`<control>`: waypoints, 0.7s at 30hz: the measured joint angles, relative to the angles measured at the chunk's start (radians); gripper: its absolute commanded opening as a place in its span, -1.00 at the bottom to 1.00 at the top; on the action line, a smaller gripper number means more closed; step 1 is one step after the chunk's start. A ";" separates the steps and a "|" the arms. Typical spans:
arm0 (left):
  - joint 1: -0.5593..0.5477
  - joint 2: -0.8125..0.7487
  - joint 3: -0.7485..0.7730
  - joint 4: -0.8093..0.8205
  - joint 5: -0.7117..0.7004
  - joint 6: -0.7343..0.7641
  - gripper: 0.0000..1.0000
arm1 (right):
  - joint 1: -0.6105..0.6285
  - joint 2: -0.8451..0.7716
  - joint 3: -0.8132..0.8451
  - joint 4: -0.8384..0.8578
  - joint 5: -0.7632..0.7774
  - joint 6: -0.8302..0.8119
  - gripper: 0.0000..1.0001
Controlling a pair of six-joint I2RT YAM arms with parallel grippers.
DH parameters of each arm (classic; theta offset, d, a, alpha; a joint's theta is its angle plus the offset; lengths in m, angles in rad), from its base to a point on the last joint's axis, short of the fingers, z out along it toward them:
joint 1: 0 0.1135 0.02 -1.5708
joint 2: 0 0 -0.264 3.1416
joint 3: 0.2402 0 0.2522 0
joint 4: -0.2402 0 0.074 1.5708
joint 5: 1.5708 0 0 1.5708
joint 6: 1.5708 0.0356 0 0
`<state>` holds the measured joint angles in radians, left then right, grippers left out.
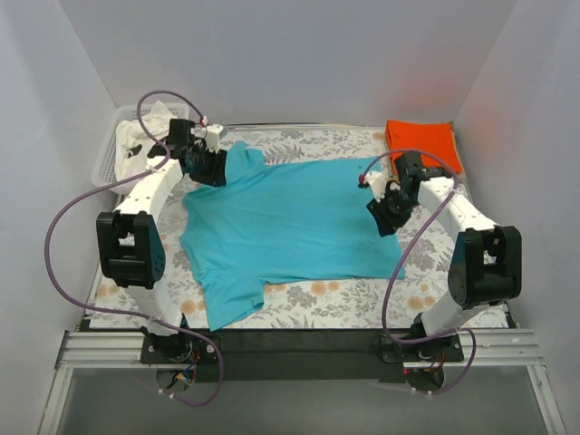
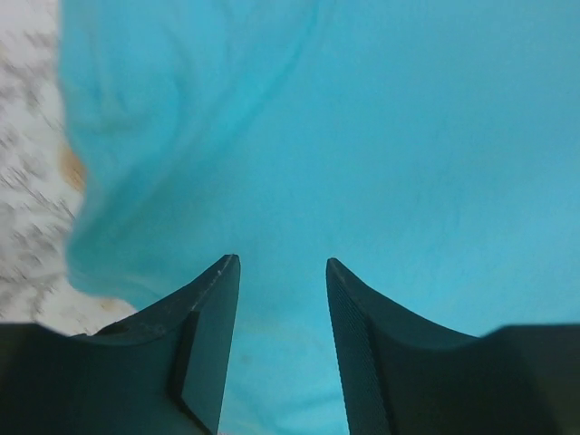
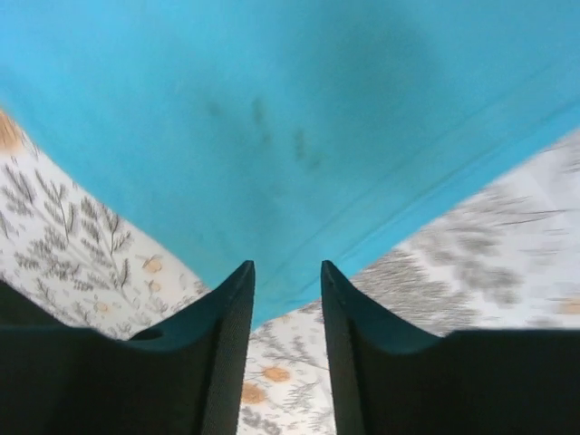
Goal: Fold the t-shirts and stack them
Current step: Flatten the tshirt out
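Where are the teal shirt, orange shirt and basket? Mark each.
teal shirt [image 1: 290, 217], top view, its chest.
orange shirt [image 1: 421, 142], top view, its middle.
basket [image 1: 105, 156], top view, left rim.

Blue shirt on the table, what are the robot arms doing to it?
Two robot arms are working on the teal t-shirt, spread flat on the flowery table. The left fingers are open over its far sleeve, the right fingers open over its hem. Neither is gripping it. An orange t-shirt lies folded in the far right corner.

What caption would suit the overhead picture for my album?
Left gripper and right gripper at opposite ends of a spread teal t-shirt; folded orange shirt beyond.
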<state>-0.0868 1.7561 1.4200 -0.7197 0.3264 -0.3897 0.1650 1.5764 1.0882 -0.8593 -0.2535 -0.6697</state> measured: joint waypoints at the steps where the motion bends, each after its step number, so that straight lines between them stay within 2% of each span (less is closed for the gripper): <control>1: 0.003 0.022 0.060 0.015 0.000 -0.019 -0.14 | 0.000 0.016 0.075 -0.007 -0.008 0.010 -0.12; 4: 0.016 0.116 0.215 0.078 -0.004 -0.086 -0.06 | -0.002 0.091 0.303 0.040 -0.014 0.047 0.02; 7: 0.027 0.225 0.310 0.131 -0.020 -0.148 -0.04 | -0.004 0.203 0.488 0.117 0.008 0.085 -0.10; 11: 0.034 0.346 0.352 0.171 -0.053 -0.219 0.03 | -0.013 0.416 0.716 0.175 0.064 0.148 -0.20; 16: 0.039 0.404 0.353 0.181 -0.077 -0.268 0.04 | -0.031 0.634 0.858 0.262 0.134 0.220 -0.21; 21: 0.039 0.404 0.347 0.229 -0.084 -0.287 0.05 | -0.048 0.766 0.936 0.304 0.191 0.286 -0.17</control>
<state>-0.0479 2.1605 1.7668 -0.4911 0.2420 -0.6769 0.1173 2.3425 2.0243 -0.5556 -0.0628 -0.3840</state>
